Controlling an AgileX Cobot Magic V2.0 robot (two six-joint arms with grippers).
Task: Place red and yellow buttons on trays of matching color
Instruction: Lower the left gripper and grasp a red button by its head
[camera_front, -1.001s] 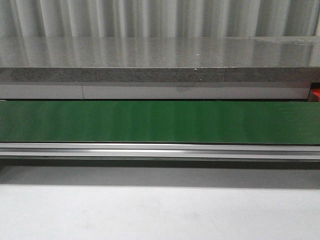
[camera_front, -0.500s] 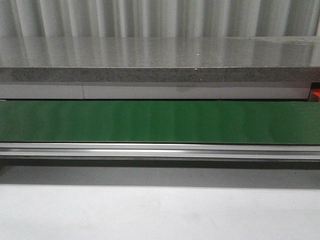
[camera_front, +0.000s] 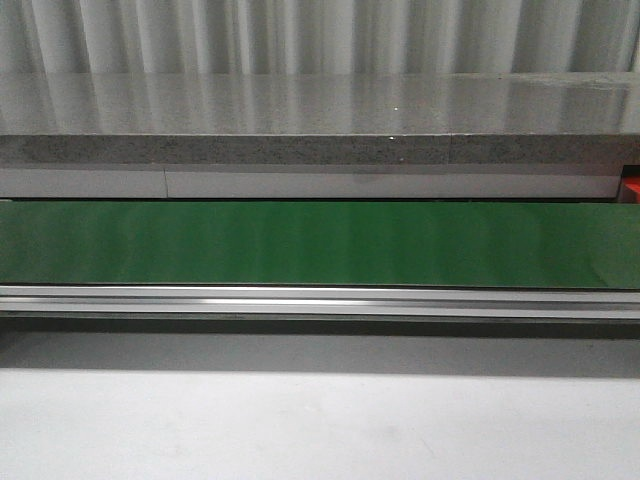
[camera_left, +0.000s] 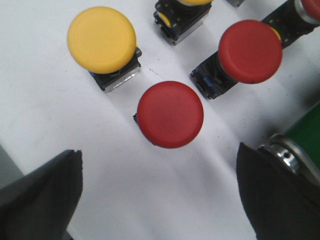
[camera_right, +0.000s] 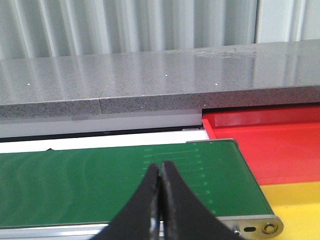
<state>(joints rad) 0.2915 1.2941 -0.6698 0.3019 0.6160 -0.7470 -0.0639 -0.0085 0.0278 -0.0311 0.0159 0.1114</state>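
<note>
White desk (camera_left: 60, 130) carries two yellow buttons (camera_left: 102, 40) and three red buttons (camera_left: 170, 114), all apart

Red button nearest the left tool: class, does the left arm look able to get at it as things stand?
Probably yes: the red button sits between the open left tool's fingers with nothing over it; the yellow buttons stand apart.

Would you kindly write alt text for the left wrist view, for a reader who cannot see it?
The open left gripper hangs over a red button standing on a white surface, its dark fingers on either side. Beyond it are two yellow buttons and two other red buttons.
</note>
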